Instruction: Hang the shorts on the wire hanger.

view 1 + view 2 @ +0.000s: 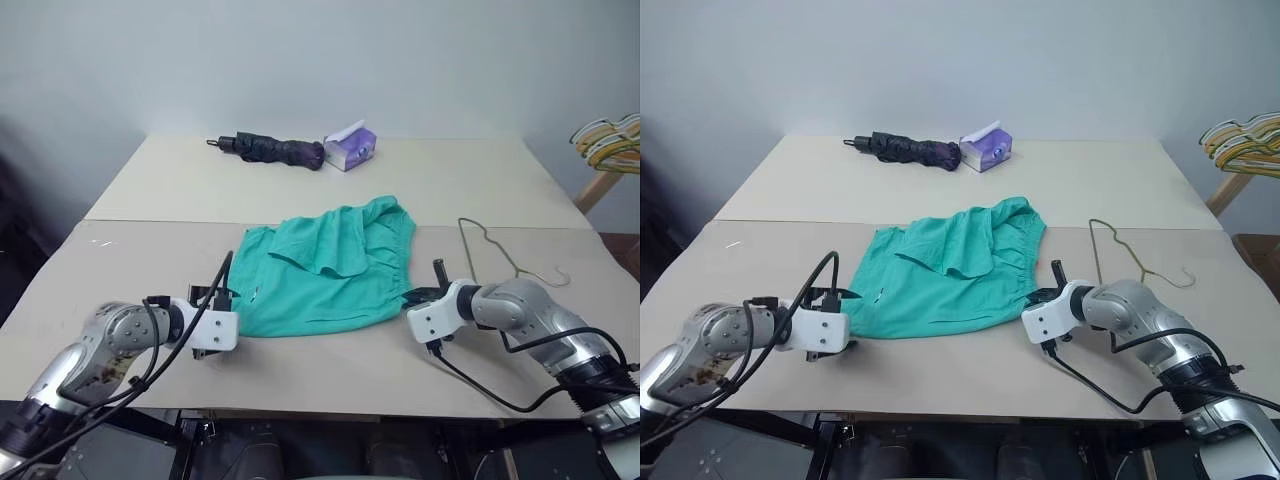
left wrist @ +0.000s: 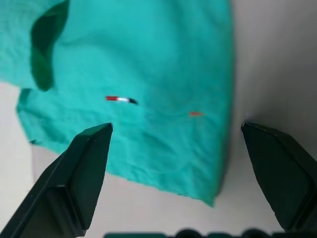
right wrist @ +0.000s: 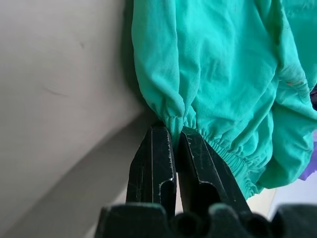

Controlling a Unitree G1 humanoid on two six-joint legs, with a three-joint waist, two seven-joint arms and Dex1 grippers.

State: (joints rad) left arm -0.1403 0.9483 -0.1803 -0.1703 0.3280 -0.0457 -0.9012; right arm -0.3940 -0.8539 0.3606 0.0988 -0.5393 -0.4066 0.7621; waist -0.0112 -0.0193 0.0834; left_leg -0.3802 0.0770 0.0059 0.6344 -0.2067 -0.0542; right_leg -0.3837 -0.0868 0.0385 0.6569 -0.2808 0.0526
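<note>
The teal-green shorts lie crumpled in the middle of the table, waistband toward the right. My right gripper is shut on the gathered waistband at the near right corner of the shorts. At the shorts' near left corner my left gripper stands wide open, its fingers spanning the corner of the shorts without touching it. The thin wire hanger lies flat on the table to the right of the shorts, beyond my right gripper.
A folded dark umbrella and a purple tissue pack lie at the table's far side. A bunch of coloured hangers sits on a stand off the table's right edge. A seam crosses the tabletop.
</note>
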